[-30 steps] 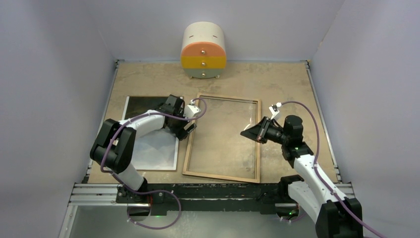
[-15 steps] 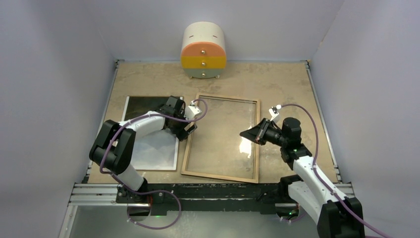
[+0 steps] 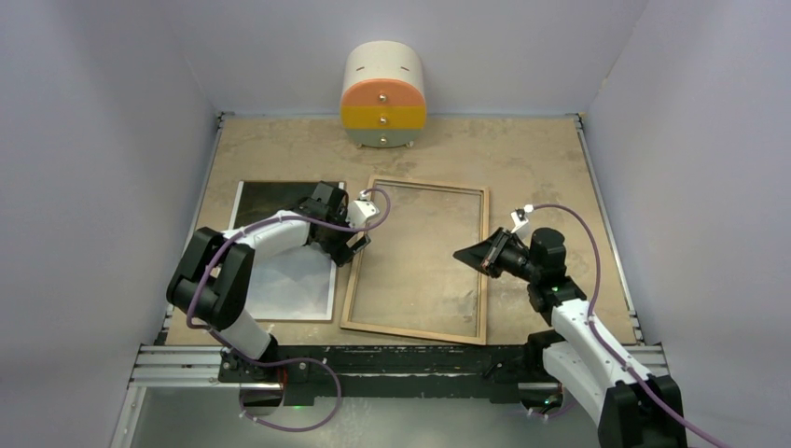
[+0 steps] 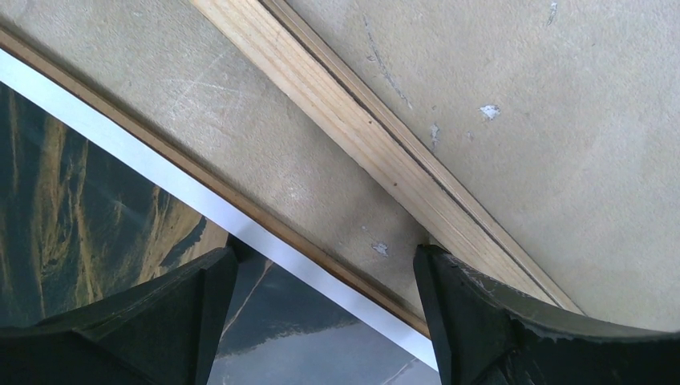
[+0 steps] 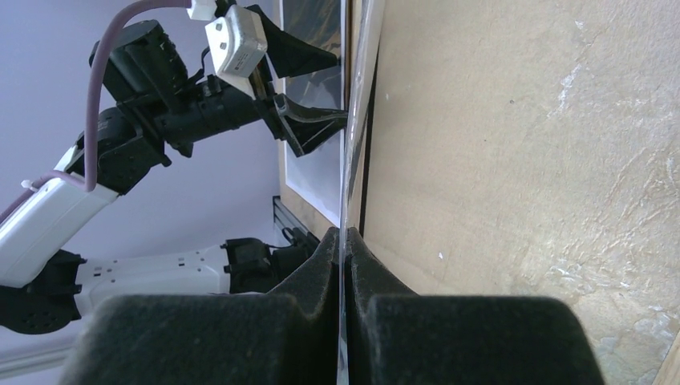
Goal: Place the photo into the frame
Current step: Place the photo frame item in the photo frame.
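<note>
The photo is laid flat, picture side up, on the left part of the table, wholly outside the frame. A dark grey-green landscape is seen at its far end and a paler, glossy area at its near end, with a narrow white border all round. Much of its middle is hidden by the left arm. In the left wrist view a thin brown edge is seen just beside the white border.

The left gripper is held low with its jaws spread wide and nothing between them. One finger is placed over the photo's right margin, the other over the frame's left rail.

The frame is laid just beside the photo, light wood side up, its clear pane showing the table beneath.

The right gripper is clenched inside the frame's right rail, a thin glossy edge, apparently the pane, being pinched between its fingers.
</note>
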`<state>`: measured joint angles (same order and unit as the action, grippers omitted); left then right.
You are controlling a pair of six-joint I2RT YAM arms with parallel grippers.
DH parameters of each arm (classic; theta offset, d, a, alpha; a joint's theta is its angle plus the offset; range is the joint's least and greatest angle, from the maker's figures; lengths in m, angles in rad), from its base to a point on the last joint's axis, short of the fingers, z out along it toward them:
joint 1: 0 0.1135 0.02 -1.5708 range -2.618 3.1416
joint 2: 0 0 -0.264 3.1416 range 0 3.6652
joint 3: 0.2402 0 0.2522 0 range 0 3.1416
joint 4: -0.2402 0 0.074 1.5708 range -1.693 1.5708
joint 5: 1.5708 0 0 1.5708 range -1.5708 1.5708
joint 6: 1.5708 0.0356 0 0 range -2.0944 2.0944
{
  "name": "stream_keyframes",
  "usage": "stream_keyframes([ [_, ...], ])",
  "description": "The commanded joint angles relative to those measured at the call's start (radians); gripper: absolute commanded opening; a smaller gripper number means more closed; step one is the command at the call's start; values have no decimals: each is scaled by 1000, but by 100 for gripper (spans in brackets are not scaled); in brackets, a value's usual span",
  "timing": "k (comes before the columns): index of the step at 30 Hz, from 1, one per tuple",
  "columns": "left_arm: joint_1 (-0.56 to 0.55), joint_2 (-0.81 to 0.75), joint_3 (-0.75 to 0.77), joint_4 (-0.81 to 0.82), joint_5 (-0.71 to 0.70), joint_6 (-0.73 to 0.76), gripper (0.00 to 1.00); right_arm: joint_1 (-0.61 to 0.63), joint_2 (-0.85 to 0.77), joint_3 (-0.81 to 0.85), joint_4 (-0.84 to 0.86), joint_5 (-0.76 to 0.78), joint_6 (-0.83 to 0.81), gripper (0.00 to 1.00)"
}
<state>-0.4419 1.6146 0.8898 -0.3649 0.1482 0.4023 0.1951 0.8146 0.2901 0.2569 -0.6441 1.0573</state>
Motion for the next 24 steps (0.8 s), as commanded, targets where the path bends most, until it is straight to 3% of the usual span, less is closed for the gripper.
stream_keyframes([
  [1,-12,-24,-20,-14,40,11,87,9,0,-4,24,-7,7,0],
  [24,-12,-33,-15,-17,44,12,87,9,15,-17,-120,-5,-54,0],
])
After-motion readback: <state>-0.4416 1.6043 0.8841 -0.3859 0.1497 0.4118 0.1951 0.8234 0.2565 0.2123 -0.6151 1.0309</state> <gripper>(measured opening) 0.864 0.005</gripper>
